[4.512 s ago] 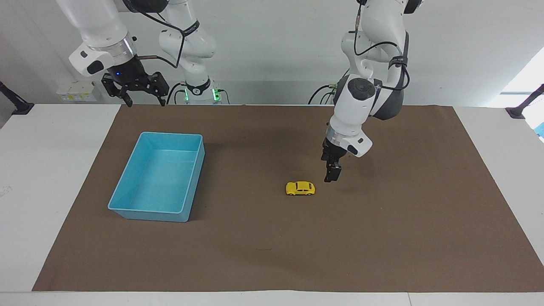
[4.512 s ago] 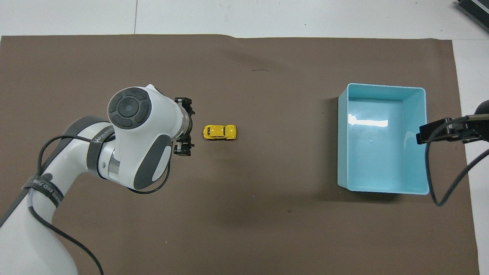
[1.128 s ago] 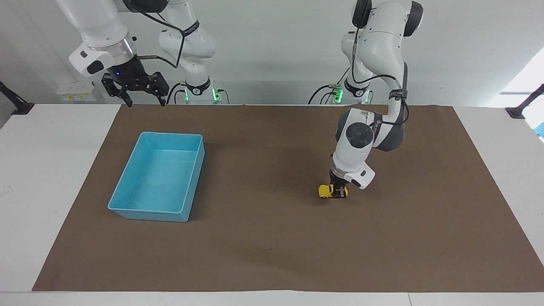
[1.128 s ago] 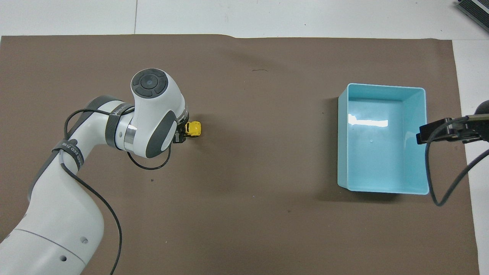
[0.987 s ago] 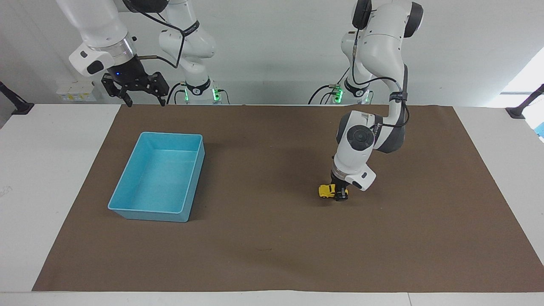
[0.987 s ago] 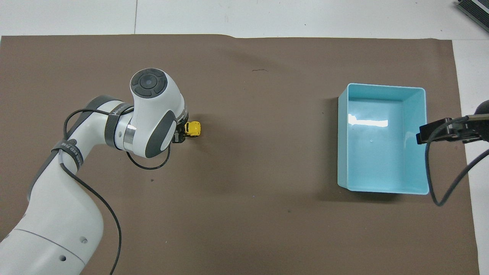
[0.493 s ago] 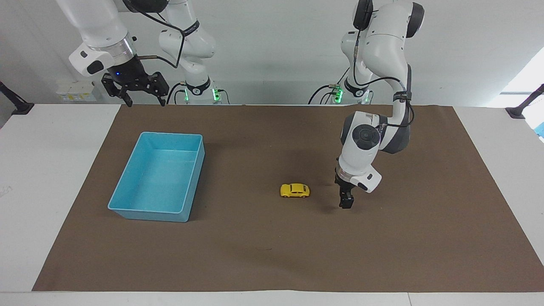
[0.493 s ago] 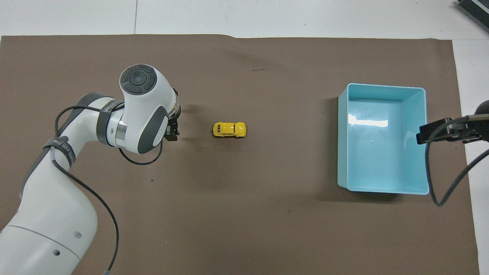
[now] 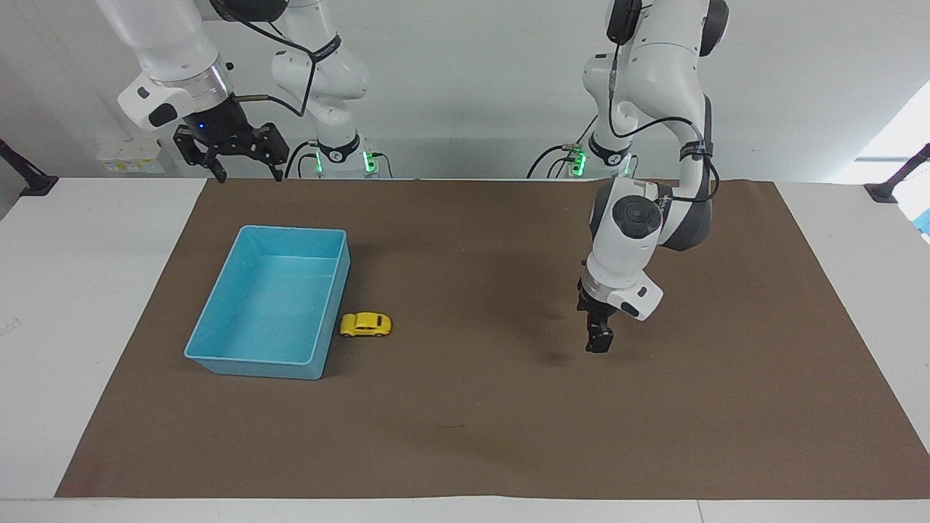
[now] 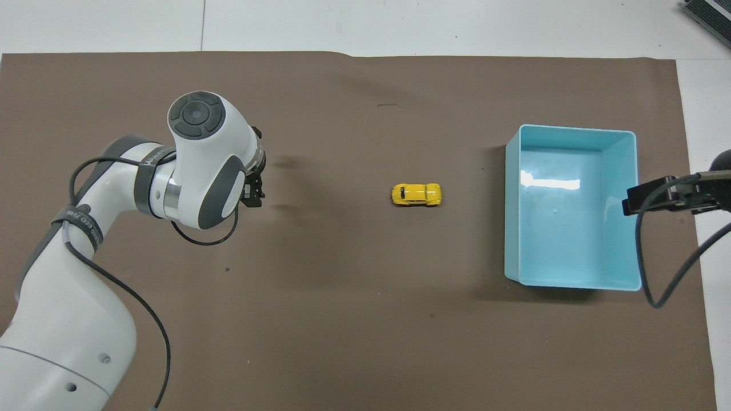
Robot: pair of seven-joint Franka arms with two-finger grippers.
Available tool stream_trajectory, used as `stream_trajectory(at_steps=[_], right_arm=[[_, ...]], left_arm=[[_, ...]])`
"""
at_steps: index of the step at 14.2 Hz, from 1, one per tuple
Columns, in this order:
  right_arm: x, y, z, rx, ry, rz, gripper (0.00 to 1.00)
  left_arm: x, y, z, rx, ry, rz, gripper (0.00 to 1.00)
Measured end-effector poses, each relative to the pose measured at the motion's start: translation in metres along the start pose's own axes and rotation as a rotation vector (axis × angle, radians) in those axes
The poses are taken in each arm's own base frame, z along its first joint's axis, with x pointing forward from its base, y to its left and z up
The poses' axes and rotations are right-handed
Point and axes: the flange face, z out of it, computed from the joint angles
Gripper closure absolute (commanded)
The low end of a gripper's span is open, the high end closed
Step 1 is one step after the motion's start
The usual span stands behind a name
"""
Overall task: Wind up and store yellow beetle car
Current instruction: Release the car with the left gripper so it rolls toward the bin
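Observation:
The yellow beetle car point(image 9: 365, 325) stands on its wheels on the brown mat, free of both grippers. In the facing view it sits right beside the wall of the light blue bin point(image 9: 218, 319). In the overhead view the yellow beetle car point(image 10: 417, 195) shows a short way from the bin point(image 10: 513, 205), between it and my left gripper point(image 10: 258, 171). My left gripper point(image 9: 599, 345) hangs open and empty just above the mat toward the left arm's end. My right gripper point(image 9: 247, 174) waits open and empty, high over the bin's rim.
The brown mat point(image 9: 465, 436) covers most of the white table point(image 9: 65, 290). The bin holds nothing. A black clamp point(image 9: 890, 185) stands at the table's edge at the left arm's end, another at the right arm's end.
My left gripper has opened, let go of the car and lifted off a little. The car has rolled across the mat toward the bin. The right arm has not moved.

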Motion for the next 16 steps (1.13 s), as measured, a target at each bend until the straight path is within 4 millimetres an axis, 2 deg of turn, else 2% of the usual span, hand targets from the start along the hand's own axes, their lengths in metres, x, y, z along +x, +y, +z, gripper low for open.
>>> stream_trajectory(at_steps=[4, 11, 16], right_arm=[[0.000, 0.000, 0.000, 0.000, 0.000, 0.000, 0.00], [0.000, 0.000, 0.000, 0.000, 0.000, 0.000, 0.00], [0.000, 0.001, 0.000, -0.001, 0.000, 0.002, 0.00]], left_arm=[[0.001, 0.005, -0.026, -0.042, -0.013, 0.028, 0.00], [0.020, 0.011, -0.080, -0.118, -0.022, 0.173, 0.00], [0.052, 0.005, -0.118, -0.107, -0.004, 0.312, 0.00]])
